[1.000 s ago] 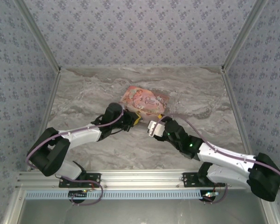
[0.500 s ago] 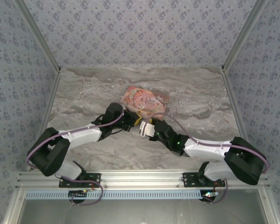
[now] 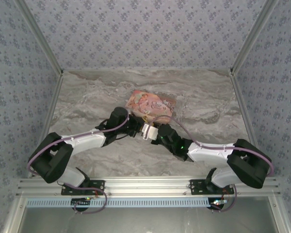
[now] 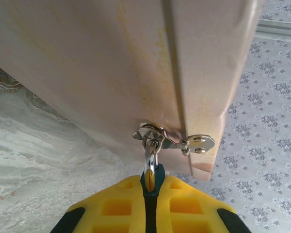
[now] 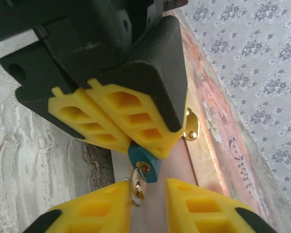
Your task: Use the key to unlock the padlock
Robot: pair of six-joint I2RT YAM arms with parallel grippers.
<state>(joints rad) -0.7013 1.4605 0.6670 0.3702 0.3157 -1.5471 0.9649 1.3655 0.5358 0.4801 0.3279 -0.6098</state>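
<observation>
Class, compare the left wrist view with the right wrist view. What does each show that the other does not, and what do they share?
Left wrist view: the silver shackle hooked through the hasp on the pink box.

Right wrist view: the key at the free end of the padlock, between the parted yellow fingers of the right tool, and the box's illustrated face.

Shared: the blue padlock pinched in the left tool, the box, the marble table and the patterned wall.
</observation>
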